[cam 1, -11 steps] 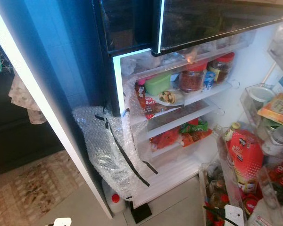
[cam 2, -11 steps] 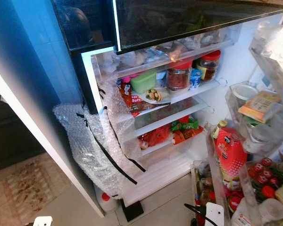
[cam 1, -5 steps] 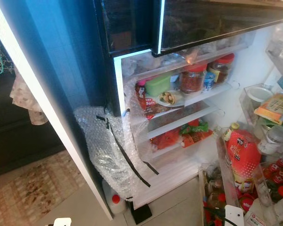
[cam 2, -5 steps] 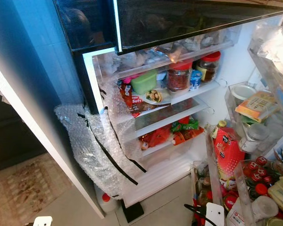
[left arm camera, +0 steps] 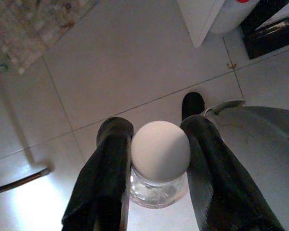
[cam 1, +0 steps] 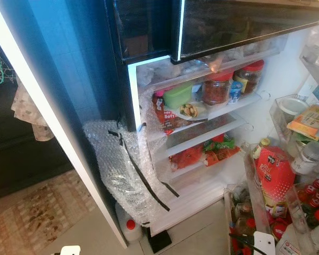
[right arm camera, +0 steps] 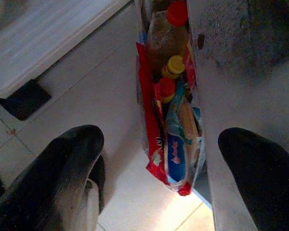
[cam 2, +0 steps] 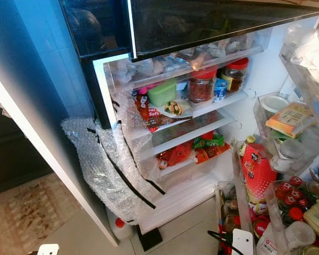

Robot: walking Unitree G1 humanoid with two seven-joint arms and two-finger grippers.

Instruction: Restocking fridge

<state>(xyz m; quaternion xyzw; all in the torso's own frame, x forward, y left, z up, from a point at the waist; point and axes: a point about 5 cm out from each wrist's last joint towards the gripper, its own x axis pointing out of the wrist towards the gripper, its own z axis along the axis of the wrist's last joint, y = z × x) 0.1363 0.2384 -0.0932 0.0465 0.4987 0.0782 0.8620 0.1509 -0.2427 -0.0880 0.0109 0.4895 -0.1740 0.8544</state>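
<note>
Jar (left arm camera: 160, 166) with a white lid sits clamped in the left gripper (left arm camera: 156, 159): glass, rigid, breakable, probably slippery; hold below the lid. Right gripper (right arm camera: 159, 159) hangs apart.

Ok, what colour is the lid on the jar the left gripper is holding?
White, on a clear glass jar; clearest in the left wrist view, lid.

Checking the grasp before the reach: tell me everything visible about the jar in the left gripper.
The jar is a small clear container, glass by its look, with a smooth rounded white lid facing the wrist camera. The left gripper is shut on it, one black finger pressed against each side just under the lid. It hangs above the pale tiled floor, touching nothing else. Its contents cannot be made out.
</note>
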